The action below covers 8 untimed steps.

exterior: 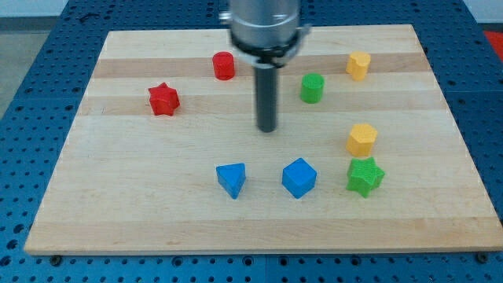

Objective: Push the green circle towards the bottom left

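The wooden table [157,220] filled most of what I could see, a pale board lying on a blue perforated base [31,31]. Over its upper middle hung the arm's grey housing [265,27], and from it a dark rod [267,94] dropped straight down. My tip [268,130] sat on the wood close to the board's centre. There was no hand on this arm, only the rod, so nothing was clenched or grasped.

The green circle [312,87] stood apart from my tip, near it at about one o'clock. The blue cube [299,177] lay at about five o'clock from my tip, and the blue triangular block [231,179] at about seven. The green star [365,175] sat at four o'clock, just beneath a yellow block [362,139], nearly touching it. A second yellow block [357,65] rested further up, at two o'clock from the green circle. The red cylinder [224,65] stood at eleven o'clock from my tip, and the red star [163,99] well off at ten.
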Each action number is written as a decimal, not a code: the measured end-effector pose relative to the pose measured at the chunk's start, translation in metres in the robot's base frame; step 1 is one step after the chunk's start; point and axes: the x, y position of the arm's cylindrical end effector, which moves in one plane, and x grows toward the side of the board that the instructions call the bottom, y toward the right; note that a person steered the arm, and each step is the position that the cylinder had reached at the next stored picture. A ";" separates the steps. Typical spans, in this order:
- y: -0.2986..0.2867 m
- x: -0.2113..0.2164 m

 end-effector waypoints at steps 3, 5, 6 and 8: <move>0.070 -0.063; 0.046 -0.094; 0.029 -0.100; -0.037 -0.068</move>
